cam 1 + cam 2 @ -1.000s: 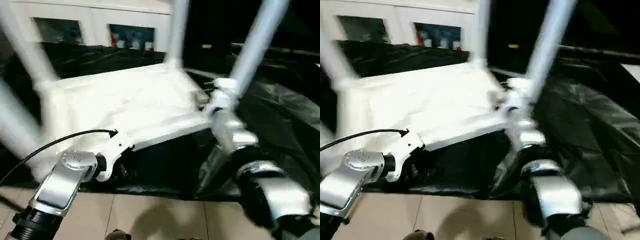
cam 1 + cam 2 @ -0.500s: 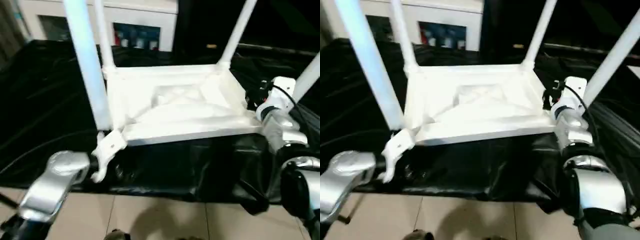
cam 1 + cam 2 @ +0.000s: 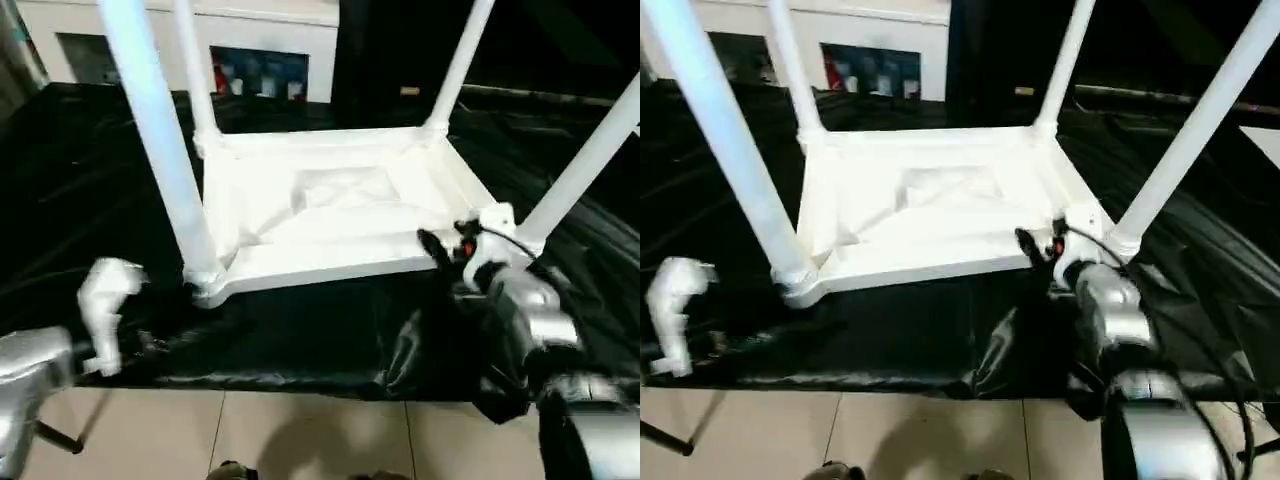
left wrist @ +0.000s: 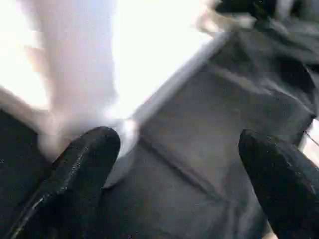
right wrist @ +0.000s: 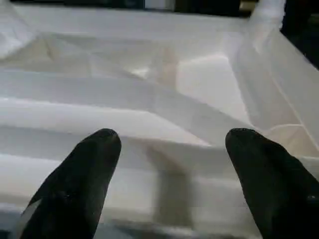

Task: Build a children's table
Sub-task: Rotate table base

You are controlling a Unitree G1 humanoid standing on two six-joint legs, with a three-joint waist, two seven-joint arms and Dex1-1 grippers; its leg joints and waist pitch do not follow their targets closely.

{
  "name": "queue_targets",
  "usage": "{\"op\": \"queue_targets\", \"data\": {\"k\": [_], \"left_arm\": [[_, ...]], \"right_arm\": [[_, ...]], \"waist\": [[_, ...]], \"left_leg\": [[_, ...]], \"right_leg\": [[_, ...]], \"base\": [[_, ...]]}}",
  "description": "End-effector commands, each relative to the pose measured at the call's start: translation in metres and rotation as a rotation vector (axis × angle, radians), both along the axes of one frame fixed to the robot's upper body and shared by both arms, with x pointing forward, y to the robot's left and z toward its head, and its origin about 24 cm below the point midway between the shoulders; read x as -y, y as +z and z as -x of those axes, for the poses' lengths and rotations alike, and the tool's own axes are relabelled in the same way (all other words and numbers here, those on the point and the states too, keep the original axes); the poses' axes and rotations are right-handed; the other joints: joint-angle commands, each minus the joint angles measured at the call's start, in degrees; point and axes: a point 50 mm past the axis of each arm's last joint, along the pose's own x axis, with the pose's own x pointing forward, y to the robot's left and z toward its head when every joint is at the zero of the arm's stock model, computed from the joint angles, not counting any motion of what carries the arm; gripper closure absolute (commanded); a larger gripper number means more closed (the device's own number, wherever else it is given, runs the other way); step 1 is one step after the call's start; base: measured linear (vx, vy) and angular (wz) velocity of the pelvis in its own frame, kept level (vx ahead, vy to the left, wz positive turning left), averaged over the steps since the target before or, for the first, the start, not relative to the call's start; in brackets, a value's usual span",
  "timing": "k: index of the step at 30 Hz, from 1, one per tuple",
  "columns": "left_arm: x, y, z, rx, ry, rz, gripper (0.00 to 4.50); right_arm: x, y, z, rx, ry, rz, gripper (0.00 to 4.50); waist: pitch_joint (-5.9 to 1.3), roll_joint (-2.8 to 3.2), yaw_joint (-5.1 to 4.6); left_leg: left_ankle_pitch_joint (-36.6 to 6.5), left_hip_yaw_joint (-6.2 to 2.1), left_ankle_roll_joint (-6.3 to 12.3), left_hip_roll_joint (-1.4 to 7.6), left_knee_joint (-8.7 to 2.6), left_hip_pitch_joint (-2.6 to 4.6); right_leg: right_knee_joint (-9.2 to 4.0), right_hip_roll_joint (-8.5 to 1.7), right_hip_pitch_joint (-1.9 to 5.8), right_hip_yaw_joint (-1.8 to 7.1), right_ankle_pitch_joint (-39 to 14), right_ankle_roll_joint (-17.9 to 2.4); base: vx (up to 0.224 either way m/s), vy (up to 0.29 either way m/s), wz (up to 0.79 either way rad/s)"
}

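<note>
From my seat the left gripper [image 4: 174, 164] sits off the table's near-left corner, over the black sheet [image 3: 300, 340]; its two black fingers [image 4: 79, 164] stand wide apart with nothing between them, clear of the plastic. The children's table [image 3: 340, 215] is all white and lies upside down on that sheet, its ribbed underside and raised rim facing up, long axis running across my view. All four tapered legs stand in the rounded corner sockets and point upward, splaying slightly outward: the near-left leg [image 3: 155, 140] is thick and close to me, the far-left leg [image 3: 193, 70] behind it, the far-right leg [image 3: 458, 65] at the back corner, and the near-right leg [image 3: 585, 160] leaning out to the right. I have open sheet to the left of the table and a strip in front of it before the tiled floor [image 3: 300, 440] begins. At the right, my right gripper [image 5: 169, 164] faces the near long rim beside the near-right socket, fingers about half open and holding nothing. A white cabinet [image 3: 260, 40] stands well behind.
</note>
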Motion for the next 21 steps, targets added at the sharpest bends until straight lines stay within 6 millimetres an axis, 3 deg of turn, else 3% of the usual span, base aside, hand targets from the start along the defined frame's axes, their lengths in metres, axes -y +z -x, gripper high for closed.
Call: {"op": "queue_targets", "data": {"k": [1,6,9,10,12,13,14,15,17,19,21], "left_arm": [[-0.008,0.005,0.002,0.042,0.045,0.032,0.03],[-0.017,0.008,0.002,0.109,0.125,0.071,0.03],[-0.013,0.01,-0.012,0.167,0.144,0.09,0.03],[-0.011,0.011,-0.014,0.175,0.144,0.091,0.03],[-0.007,0.012,-0.021,0.189,0.138,0.1,0.03],[0.017,0.023,-0.041,0.258,0.114,0.152,0.03],[0.018,0.023,-0.042,0.26,0.114,0.154,0.03],[0.026,0.026,-0.048,0.28,0.106,0.17,0.03],[0.039,0.027,-0.058,0.29,0.1,0.184,0.03],[0.05,0.027,-0.065,0.282,0.097,0.212,0.03],[0.057,0.027,-0.07,0.274,0.09,0.233,0.03]], "right_arm": [[0.005,0.004,0.004,0.018,0.007,-0.01,0.69],[0.014,-0.004,0.02,-0.007,0.051,0.006,0.69],[0.019,-0.008,0.024,-0.031,0.045,0.049,0.69],[0.019,-0.008,0.024,-0.035,0.043,0.056,0.69],[0.021,-0.01,0.025,-0.049,0.029,0.066,0.69],[0.027,-0.018,0.026,-0.101,-0.051,0.117,0.69],[0.027,-0.018,0.026,-0.103,-0.054,0.119,0.69],[0.029,-0.02,0.026,-0.119,-0.08,0.131,0.69],[0.032,-0.023,0.027,-0.152,-0.132,0.132,0.69],[0.031,-0.024,0.027,-0.18,-0.152,0.133,0.69],[0.029,-0.026,0.026,-0.204,-0.148,0.134,0.69]], "waist": [[-3.77,1.08,-0.08],[-3.6,1.1,-0.22],[-3.57,0.96,-0.18],[-3.54,0.7,-0.3],[-3.51,0.81,-0.27],[-3.49,0.98,-0.45],[-3.59,1.04,-0.34],[-3.52,0.95,0.06],[-3.73,0.93,-0.17],[-3.82,1.18,-0.4],[-3.97,0.88,-0.65]], "left_leg": [[-24.28,-1.41,-2.16,1.96,-4.89,2.44],[-26.61,-1.65,-2.55,1.97,-5.0,2.53],[-27.12,-1.7,-2.82,1.88,-4.85,2.74],[-26.82,-1.87,-2.87,1.85,-4.92,2.41],[-27.43,-1.89,-3.2,1.87,-4.89,2.69],[-27.48,-2.03,-3.68,1.91,-5.01,2.53],[-27.49,-1.98,-4.05,1.87,-4.91,2.84],[-28.16,-1.74,-3.98,1.83,-4.62,3.44],[-27.16,-2.05,-3.91,1.71,-4.83,2.55],[-26.54,-2.12,-3.67,1.55,-4.77,2.27],[-25.73,-2.06,-3.39,1.46,-4.67,2.09]], "right_leg": [[-4.52,-1.79,1.25,1.72,-18.87,-11.13],[-5.15,-1.86,0.94,1.76,-22.45,-9.92],[-5.39,-2.05,0.72,1.75,-24.63,-9.35],[-5.4,-2.19,0.97,1.67,-25.45,-9.04],[-5.53,-2.19,0.67,1.65,-26.34,-8.69],[-5.53,-2.17,0.85,1.58,-26.36,-8.65],[-5.54,-2.06,0.73,1.49,-26.07,-8.8],[-5.9,-2.12,0.1,1.69,-25.78,-8.95],[-5.51,-2.21,1.09,1.45,-25.13,-8.42],[-5.45,-2.3,1.29,1.4,-25.15,-8.14],[-5.48,-2.18,1.37,1.34,-24.52,-8.03]], "base": [[0.0,0.0,0.0],[0.0,0.0,0.0],[0.0,0.0,0.0],[0.0,0.0,0.0],[0.0,0.0,0.0],[0.0,0.0,0.0],[0.0,0.0,0.0],[0.0,0.0,0.0],[0.0,0.0,0.0],[0.0,0.0,0.0],[0.0,0.0,0.0]]}}
